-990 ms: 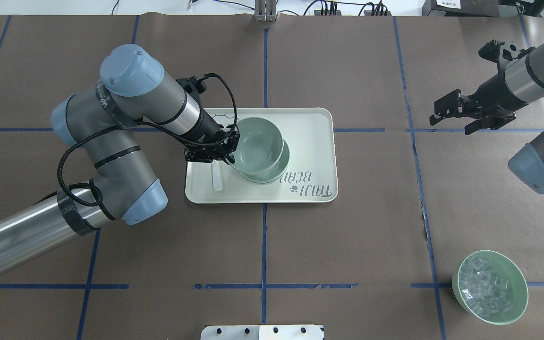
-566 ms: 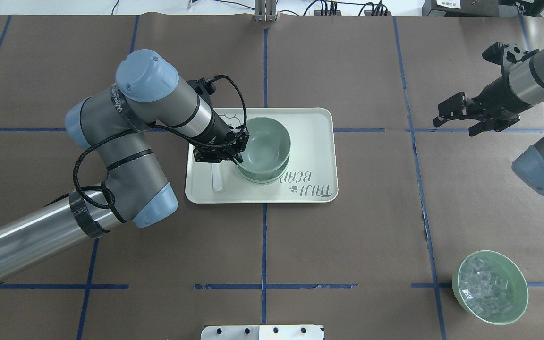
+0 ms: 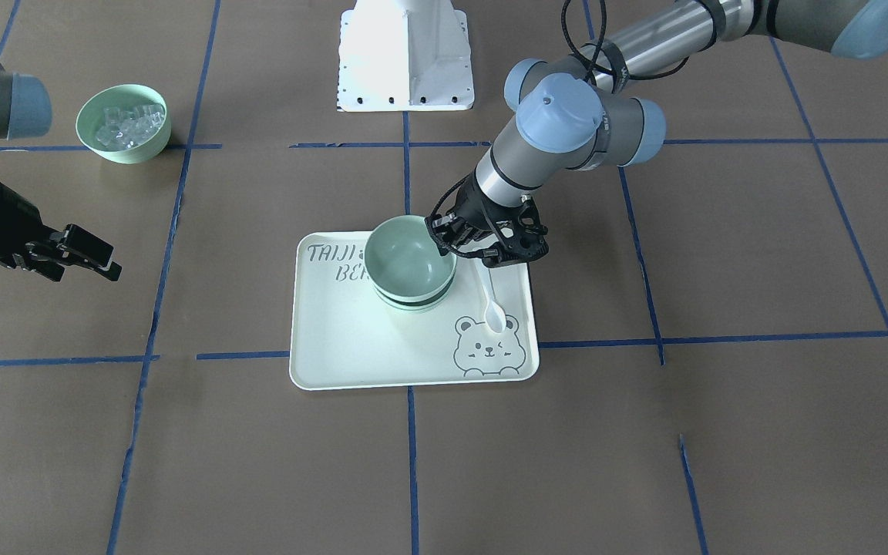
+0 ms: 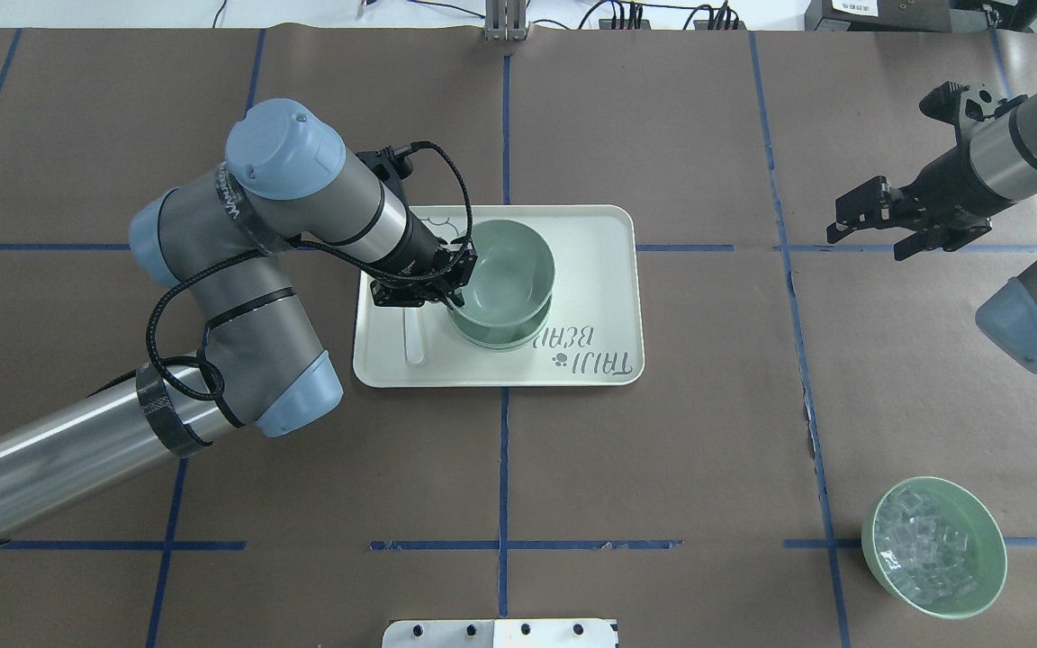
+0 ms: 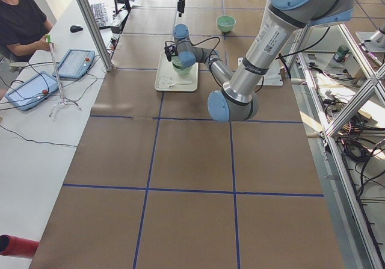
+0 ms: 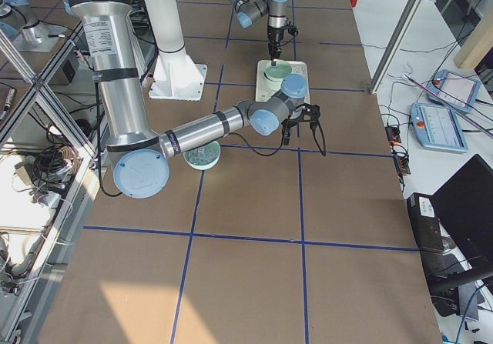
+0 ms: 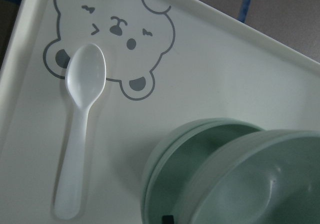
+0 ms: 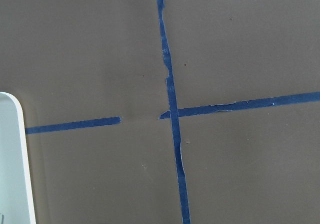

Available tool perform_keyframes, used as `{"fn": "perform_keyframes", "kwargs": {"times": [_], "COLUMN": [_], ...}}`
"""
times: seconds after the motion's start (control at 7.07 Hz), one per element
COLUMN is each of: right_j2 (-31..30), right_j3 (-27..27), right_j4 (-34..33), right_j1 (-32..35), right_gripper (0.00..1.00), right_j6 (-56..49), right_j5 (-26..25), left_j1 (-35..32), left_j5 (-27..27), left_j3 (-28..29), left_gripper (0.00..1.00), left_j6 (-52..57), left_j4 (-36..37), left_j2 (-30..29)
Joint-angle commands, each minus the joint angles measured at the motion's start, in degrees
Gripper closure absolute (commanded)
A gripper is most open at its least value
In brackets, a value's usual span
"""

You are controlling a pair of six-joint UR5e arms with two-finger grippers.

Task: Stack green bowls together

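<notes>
One pale tray (image 4: 590, 270) carries the stacked green bowls (image 4: 509, 265); my left gripper (image 4: 457, 286) clamps the rim of the top one. My right gripper (image 4: 865, 236) hangs well apart, jaws spread. A white spoon (image 7: 86, 76) lies beside the stack.

We see smooth mint-green bowls (image 4: 505, 270) nested upright on the tray (image 4: 599, 270), the top one sitting high.

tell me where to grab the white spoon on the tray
Take the spoon by the middle of its straight handle, coming down from above and pinching across its width. It lies flat on the tray, beside the stacked bowls, so a side approach looks blocked.
</notes>
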Motion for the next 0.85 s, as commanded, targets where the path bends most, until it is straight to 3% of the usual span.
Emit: {"fn": "perform_keyframes", "kwargs": {"times": [0.0,0.14,0.42,0.71], "right_j2": [0.01,0.18,-0.08,-1.48], "right_j3": [-0.29,-0.29,-0.64,-5.01], "right_j4": [0.02,0.02,-1.03,-2.61], "right_j1": [-0.06,-0.06,4.05,11.76], "right_gripper": [0.0,0.0,0.0,0.0], "right_j6": [0.0,0.0,-4.1,-17.24], "right_j5": [-0.02,0.16,0.68,3.73], "left_j1": [0.85,-1.15,-6.58,-17.46], "left_j5": [2.83,2.49,-0.05,-5.74], "left_j3": [-0.4,-1.88,-15.44,-21.91], "left_gripper": [0.0,0.0,0.0,0.0], "left_j6": [0.94,3.47,15.81,36.16], "left_j4": [-0.16,0.36,0.54,-0.07], "left_j2": [0.25,0.77,14.15,28.57]}}
